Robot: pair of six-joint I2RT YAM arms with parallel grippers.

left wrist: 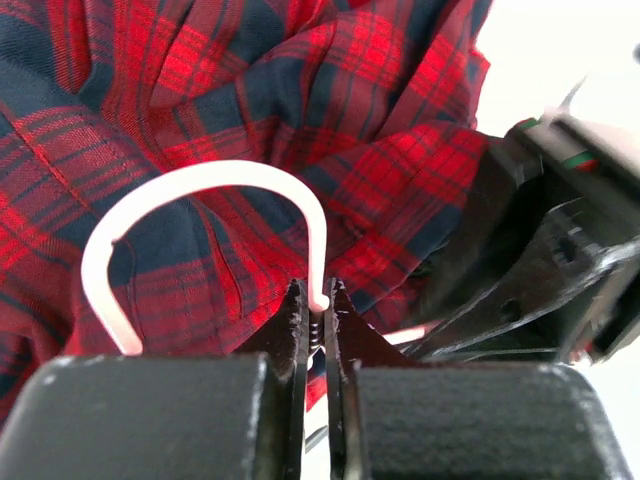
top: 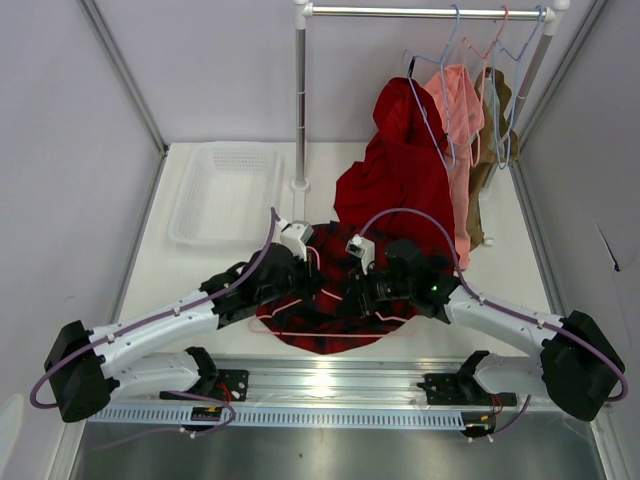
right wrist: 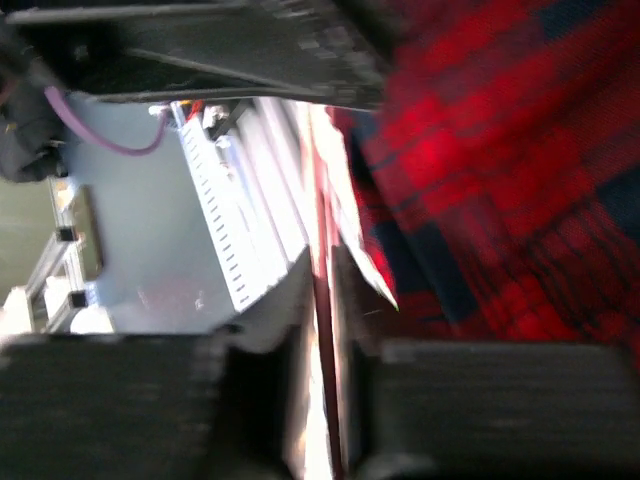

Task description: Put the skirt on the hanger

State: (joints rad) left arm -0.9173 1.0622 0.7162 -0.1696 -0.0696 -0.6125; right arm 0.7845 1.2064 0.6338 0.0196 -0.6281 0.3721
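The red and navy plaid skirt [top: 322, 340] lies bunched on the table between the two arms, with the thin pink hanger [top: 290, 333] lying on it. My left gripper [top: 316, 293] is shut on the hanger's neck just below its curved hook [left wrist: 200, 178], and plaid cloth [left wrist: 350, 90] fills that view behind it. My right gripper [top: 352, 294] faces it from the right. In the blurred right wrist view the hanger wire [right wrist: 315, 190] runs lengthwise between the right gripper's [right wrist: 322, 265] fingers. A thin lit gap beside the wire shows the jaws slightly apart. The skirt [right wrist: 500, 150] lies to its right.
A white basket [top: 225, 190] sits at the back left. A clothes rack pole [top: 300, 100] stands behind the skirt. A plain red garment [top: 400, 170], a salmon one [top: 460, 110] and light blue hangers [top: 520, 40] hang from the rack. A metal rail [top: 330, 385] runs along the near edge.
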